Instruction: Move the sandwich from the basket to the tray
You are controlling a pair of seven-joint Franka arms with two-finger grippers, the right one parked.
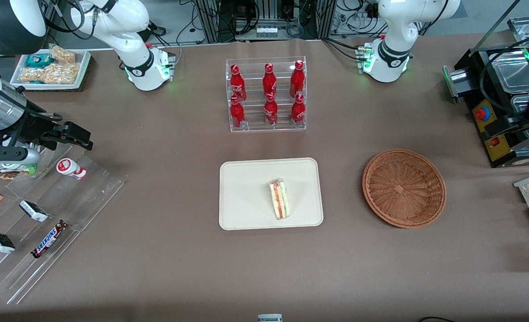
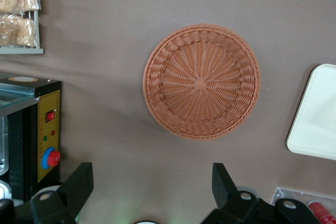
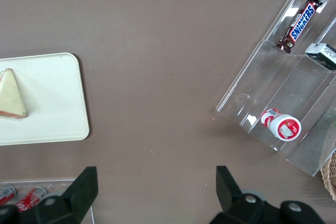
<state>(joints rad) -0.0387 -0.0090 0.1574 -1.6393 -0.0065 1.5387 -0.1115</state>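
Hovering above the brown bench (image 1: 157, 268) toward the working arm's end, keeping the hand (image 2: 151, 184) spread wide, its dark fingers (image 2: 79, 182) well apart, pinching nothing and touching nothing. Looking down on the round reddish-brown woven wicker basket (image 2: 202, 81), showing only its bare woven floor. Finding the small triangular sandwich of pale bread in clear wrap (image 1: 279, 199) lying on the flat cream-coloured rectangular plastic tray (image 1: 246, 197), red and green filling edge facing up, well inside the rim. Seeing the tray resting beside the basket, the two apart. Noting a clear acrylic rack of red bottles (image 1: 266, 96) standing farther from the front camera than the tray, and a black machine with a yellow panel (image 2: 44, 129) near the hand.
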